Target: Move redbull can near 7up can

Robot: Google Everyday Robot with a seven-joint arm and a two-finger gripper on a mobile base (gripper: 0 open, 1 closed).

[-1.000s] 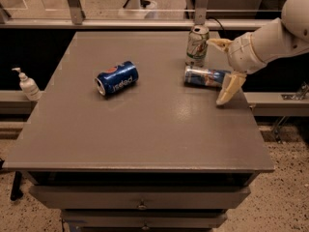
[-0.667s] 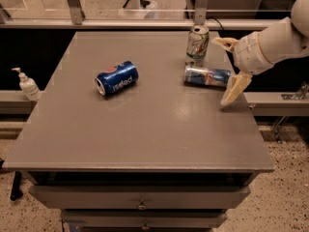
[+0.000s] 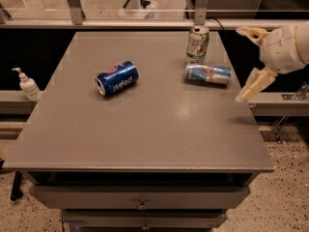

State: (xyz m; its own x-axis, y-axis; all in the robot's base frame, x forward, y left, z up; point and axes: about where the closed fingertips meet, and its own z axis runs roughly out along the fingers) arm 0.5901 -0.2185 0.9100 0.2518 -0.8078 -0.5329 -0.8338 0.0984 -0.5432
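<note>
The redbull can (image 3: pixel 208 74) lies on its side on the grey table (image 3: pixel 145 129), at the back right. The 7up can (image 3: pixel 198 43) stands upright just behind it, a small gap between them. My gripper (image 3: pixel 249 62) is open and empty, off the table's right edge, to the right of the redbull can and apart from it. One finger (image 3: pixel 253 85) points down and left, the other (image 3: pixel 251 32) sits higher.
A dark blue Pepsi can (image 3: pixel 117 78) lies on its side left of centre. A white pump bottle (image 3: pixel 27 85) stands on a ledge left of the table. A metal rail and posts (image 3: pixel 72 4) run behind the table. Drawers sit below its front edge.
My gripper has drawn back to the right, away from the redbull can, and now sits beyond the table's right edge. The redbull can has rolled slightly; the other cans have not moved.
</note>
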